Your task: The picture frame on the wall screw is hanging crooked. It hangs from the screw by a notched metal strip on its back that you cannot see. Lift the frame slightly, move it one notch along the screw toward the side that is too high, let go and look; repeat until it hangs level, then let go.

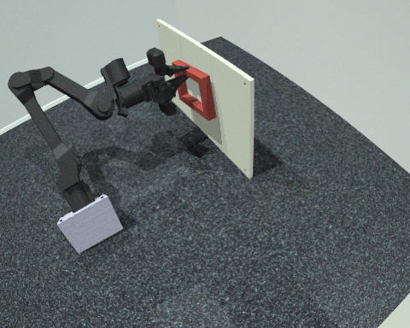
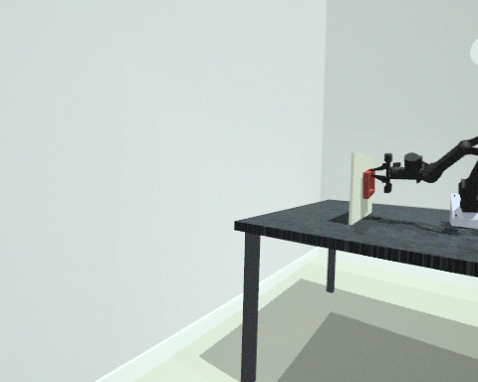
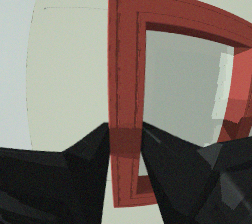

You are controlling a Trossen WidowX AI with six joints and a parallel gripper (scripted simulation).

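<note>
The red picture frame (image 1: 207, 97) (image 2: 367, 185) (image 3: 127, 75) is up against the face of a pale upright board (image 1: 236, 119) (image 2: 355, 188) (image 3: 66, 75), which stands on the dark, speckled table (image 1: 243, 234) (image 2: 293, 228). The black fingers (image 1: 178, 69) (image 2: 379, 168) are closed on the frame's top bar, one above it and the other reaching into the opening beneath, so they stand only as far apart as the bar between them. In the wrist view that bar runs up and down the picture, with a fingertip on either side and the frame's opening to the right. The black arm (image 1: 43, 119) (image 2: 447, 163) rises from a pale base (image 1: 90, 227) (image 2: 458, 220) on the table, bends over at its elbow and reaches across to the board. The screw is hidden, and whether the frame sits exactly level cannot be told from these angles.
</note>
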